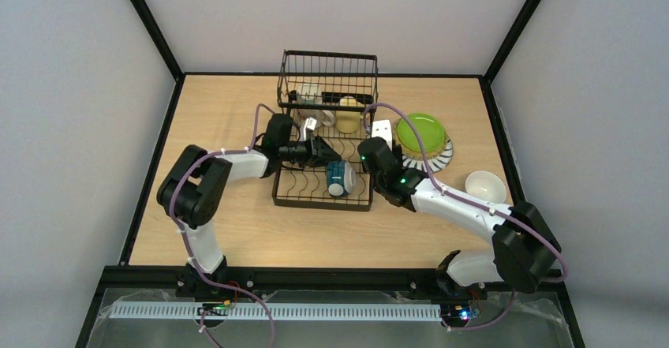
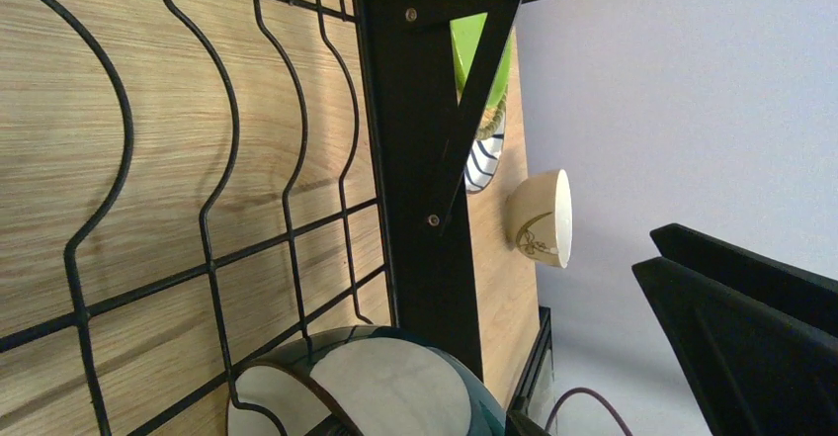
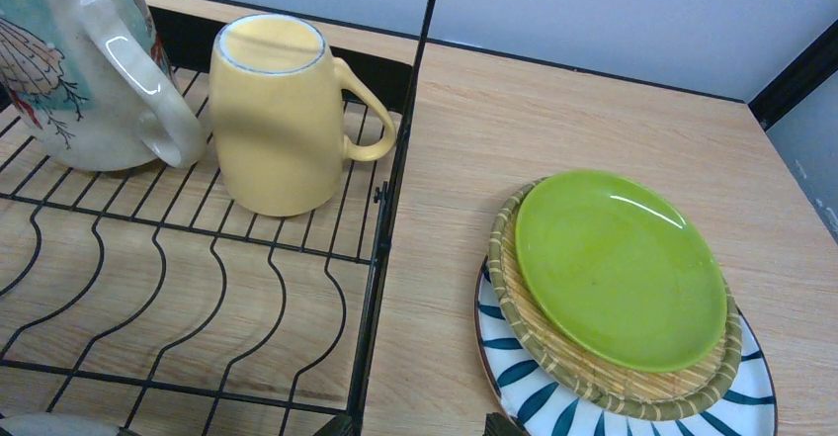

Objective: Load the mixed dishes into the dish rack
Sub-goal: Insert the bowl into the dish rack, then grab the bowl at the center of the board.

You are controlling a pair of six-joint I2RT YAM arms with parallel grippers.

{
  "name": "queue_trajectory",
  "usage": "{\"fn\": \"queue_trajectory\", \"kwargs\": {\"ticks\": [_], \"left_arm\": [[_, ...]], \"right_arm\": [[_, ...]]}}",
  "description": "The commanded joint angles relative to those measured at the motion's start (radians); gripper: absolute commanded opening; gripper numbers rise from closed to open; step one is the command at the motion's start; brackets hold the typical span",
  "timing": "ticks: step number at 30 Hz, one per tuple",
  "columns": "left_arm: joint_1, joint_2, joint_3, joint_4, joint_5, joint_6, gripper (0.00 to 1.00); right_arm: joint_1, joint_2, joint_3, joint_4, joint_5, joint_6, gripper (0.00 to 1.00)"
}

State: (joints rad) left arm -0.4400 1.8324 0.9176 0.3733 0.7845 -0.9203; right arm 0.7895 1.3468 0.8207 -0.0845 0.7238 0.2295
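Listing what stands before me on the desk [image 1: 237, 230].

Item, dish rack [image 1: 315, 203]: black wire, mid-desk, with curved dividers across its floor and a raised basket [image 1: 327, 76] at its far end.

Item, white mug with print [image 3: 59, 70]: on the rack floor at the far end, handle turned right.

Item, pale yellow mug [image 3: 272, 120]: upside down on the rack floor, just right of the printed mug, handle pointing right.

Item, blue-patterned mug [image 1: 341, 179]: lying on its side in the near right part of the rack.

Item, cream bowl [image 1: 484, 185]: mouth up on the desk, right of the rack and well apart from it, on the near side of the plates.

Item, three plates stacked on the desk just right of the rack: lime green plate [image 3: 618, 268] on top, tan plate [image 3: 632, 389] under it, striped-rim plate [image 3: 509, 362] at the bottom.

Item, my left tool [image 1: 322, 152]: held level over the middle of the rack and pointing right, jaws spread wide with nothing between them. The blue-patterned mug lies just near and right of it.

Item, my right tool [image 1: 377, 149]: above the rack's right edge, between the rack and the plate stack. Its fingers barely show, so I cannot tell whether they stand apart or together. No dish shows in its grasp.
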Motion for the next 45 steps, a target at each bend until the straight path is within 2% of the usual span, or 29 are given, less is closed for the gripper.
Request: {"fn": "queue_trajectory", "kwargs": {"ticks": [1, 18, 45], "left_arm": [[0.005, -0.043, 0.025, -0.044, -0.036, 0.020, 0.89], [-0.018, -0.133, 0.031, -0.134, -0.054, 0.042, 0.89], [-0.147, -0.179, 0.014, -0.145, -0.138, 0.018, 0.89]], "right_arm": [[-0.001, -0.031, -0.007, -0.002, -0.007, 0.022, 0.76], [-0.001, -0.092, -0.042, -0.016, -0.017, 0.041, 0.76], [-0.001, -0.254, -0.090, -0.128, 0.001, 0.091, 0.75]]}}
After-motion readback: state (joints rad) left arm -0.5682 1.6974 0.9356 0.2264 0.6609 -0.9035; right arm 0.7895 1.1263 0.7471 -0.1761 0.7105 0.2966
